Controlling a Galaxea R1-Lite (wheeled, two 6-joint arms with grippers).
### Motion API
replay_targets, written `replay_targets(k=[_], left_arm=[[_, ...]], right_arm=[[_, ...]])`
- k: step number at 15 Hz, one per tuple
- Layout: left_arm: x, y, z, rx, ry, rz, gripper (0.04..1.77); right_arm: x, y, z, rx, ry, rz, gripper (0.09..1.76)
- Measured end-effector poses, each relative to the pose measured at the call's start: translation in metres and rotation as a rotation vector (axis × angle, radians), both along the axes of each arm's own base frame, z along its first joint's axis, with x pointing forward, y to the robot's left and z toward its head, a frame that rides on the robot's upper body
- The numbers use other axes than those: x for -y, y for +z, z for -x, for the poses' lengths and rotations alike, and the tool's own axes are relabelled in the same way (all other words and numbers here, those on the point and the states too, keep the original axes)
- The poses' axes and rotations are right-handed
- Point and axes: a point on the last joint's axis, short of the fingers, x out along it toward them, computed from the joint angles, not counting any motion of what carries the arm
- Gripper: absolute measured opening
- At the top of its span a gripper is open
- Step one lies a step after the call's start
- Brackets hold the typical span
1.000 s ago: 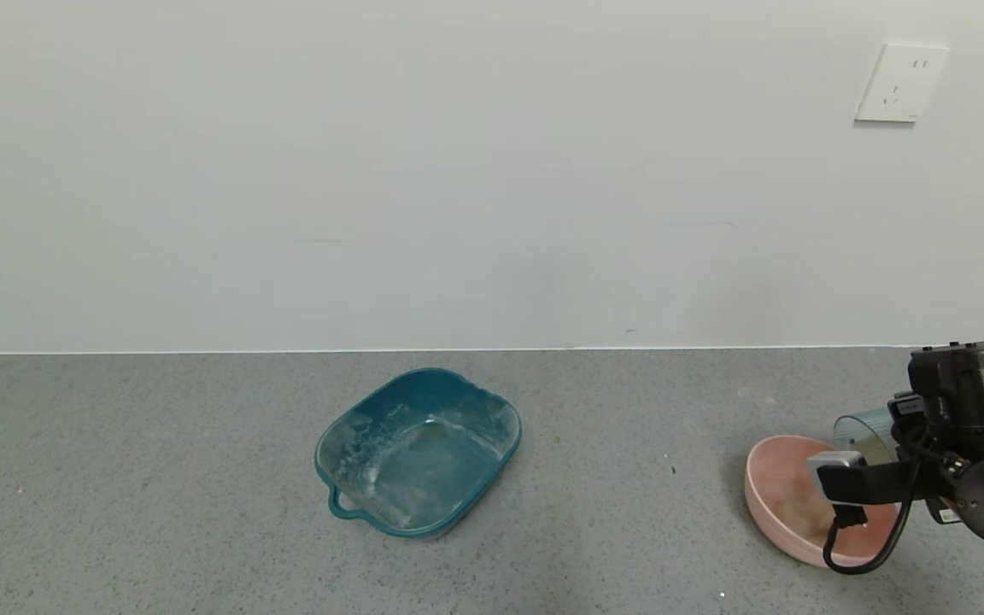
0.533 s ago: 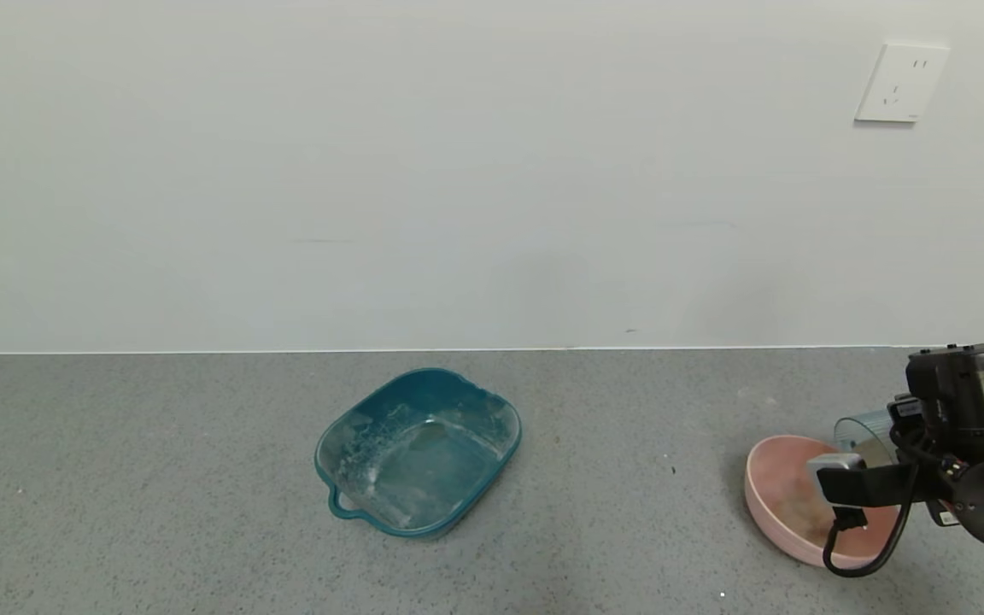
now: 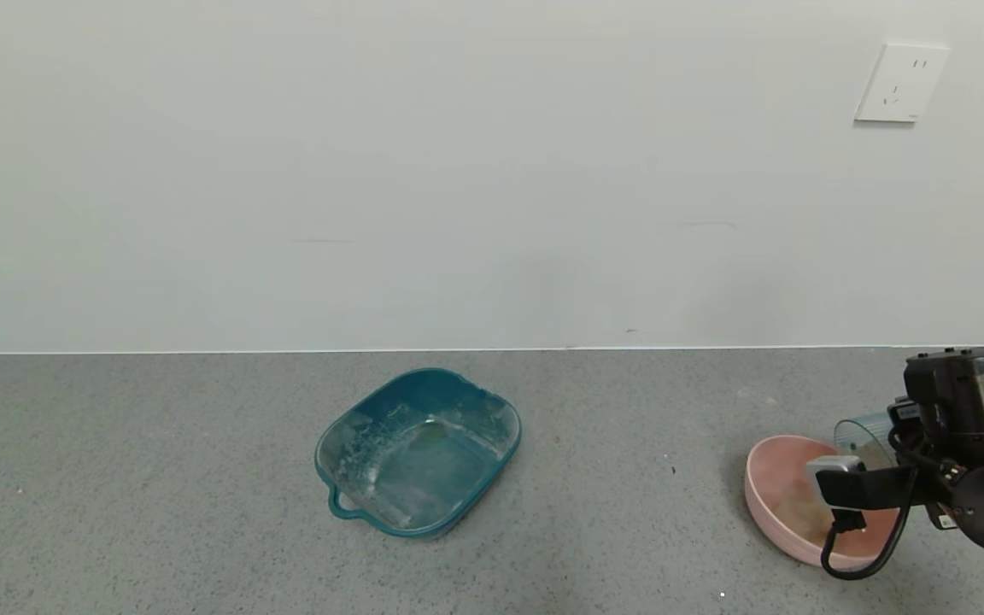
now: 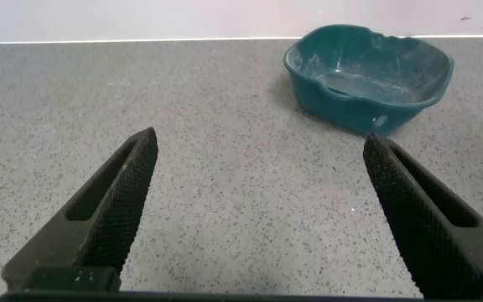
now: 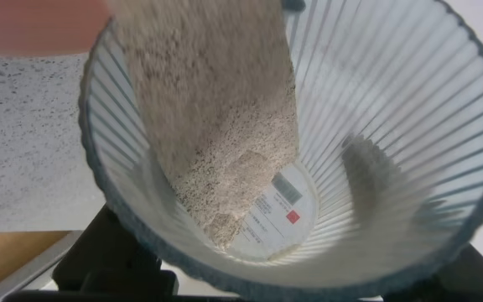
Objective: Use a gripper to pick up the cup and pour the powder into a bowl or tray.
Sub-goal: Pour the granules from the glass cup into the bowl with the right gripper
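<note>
My right gripper (image 3: 900, 434) is shut on the clear ribbed cup (image 3: 862, 434) and holds it tipped on its side over the pink bowl (image 3: 772, 504) at the table's right end. In the right wrist view the cup (image 5: 392, 134) fills the picture. Off-white powder (image 5: 216, 126) slides along its wall toward the rim, and the bowl's pink edge (image 5: 32, 25) lies just beyond the rim. A brownish patch of powder (image 3: 799, 515) lies inside the bowl. The black jaws show only as dark shapes on both sides of the cup's base. My left gripper (image 4: 258, 139) is open and empty above bare tabletop.
A teal rounded-square tray (image 3: 418, 453) with a handle and white residue sits mid-table; it also shows ahead of the left gripper in the left wrist view (image 4: 367, 74). A white wall stands behind the grey speckled table (image 3: 159, 478). A wall socket (image 3: 900, 83) is at upper right.
The right wrist has barely moved, with the cup still tipped over the bowl. The left arm and the teal tray have not moved.
</note>
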Motion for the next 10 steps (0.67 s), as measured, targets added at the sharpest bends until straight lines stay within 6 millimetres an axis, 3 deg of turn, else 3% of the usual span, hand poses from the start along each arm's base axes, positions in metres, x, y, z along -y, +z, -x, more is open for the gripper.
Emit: replay_targets(k=[10], left_arm=[[0.000,0.000,0.000,0.000,0.000,0.000,1.76]], right_arm=[[0.005,-0.001,0.011,0.105,-0.081,-0.176,1.35]])
